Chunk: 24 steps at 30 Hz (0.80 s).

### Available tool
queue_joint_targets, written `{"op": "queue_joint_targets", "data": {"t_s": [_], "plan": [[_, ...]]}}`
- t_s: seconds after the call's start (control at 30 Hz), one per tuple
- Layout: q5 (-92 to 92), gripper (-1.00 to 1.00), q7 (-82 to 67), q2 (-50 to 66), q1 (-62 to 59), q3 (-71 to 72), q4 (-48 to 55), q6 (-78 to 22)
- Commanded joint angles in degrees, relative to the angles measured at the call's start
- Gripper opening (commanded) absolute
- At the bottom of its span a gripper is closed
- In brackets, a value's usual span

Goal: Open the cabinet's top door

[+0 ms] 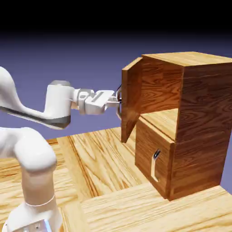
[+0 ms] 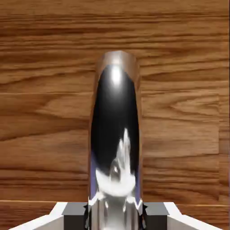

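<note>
In the hand view, jaws clamp the handle (image 2: pixel 115 148); outside, the top door (image 1: pixel 130 102) stands ajar.

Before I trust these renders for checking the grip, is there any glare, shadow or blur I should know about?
Hand view: sharp, but the handle is mirror-like, with a bright highlight near its top and pale reflections low down, between the tool's tips. Exterior view: no blur; the top door stands open, its edge darker; the cabinet side is evenly lit.

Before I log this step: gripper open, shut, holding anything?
Gripper: shut on the handle of the top door, which stands swung open.
</note>
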Motion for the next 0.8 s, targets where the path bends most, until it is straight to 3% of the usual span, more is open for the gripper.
{"op": "queue_joint_targets", "data": {"t_s": [0.0,0.3,0.77], "plan": [[2.59,-1.00,-0.33,0.75,0.28,1.85,0.72,-2.20],[22.16,-1.00,0.35,12.74,-4.10,20.22,13.51,-24.23],[34.98,-1.00,5.67,29.51,-30.21,48.95,38.57,-51.47]]}}
